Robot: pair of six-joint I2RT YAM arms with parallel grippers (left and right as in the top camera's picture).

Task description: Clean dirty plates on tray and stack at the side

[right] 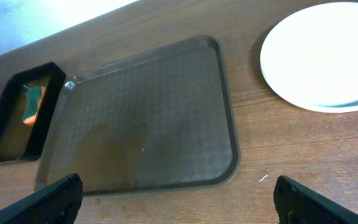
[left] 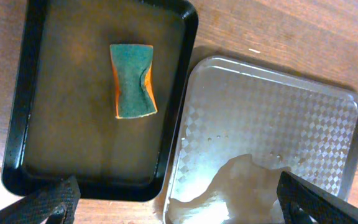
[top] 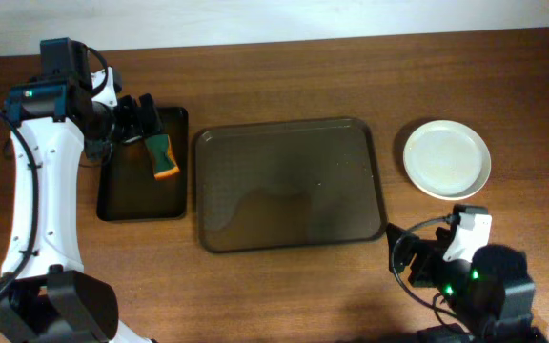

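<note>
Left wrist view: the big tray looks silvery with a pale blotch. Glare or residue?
Left wrist: likely glare, the tray reflects light and washes out; overhead: it reads brown with only a faint sheen patch; right wrist: brown too, but the plate is overexposed, surface detail lost.

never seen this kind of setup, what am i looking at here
It's a robot with two arms at a table. One picture looks down from above; the other two come from a camera on each wrist, so the dark shapes at their bottom corners are that arm's own fingers. On the table: an empty brown tray, a smaller black tray with a sponge lying in it, and a clean white plate beside the brown tray. The left gripper is above the black tray, the right gripper nearer the plate. Both are open and hold nothing.
</note>
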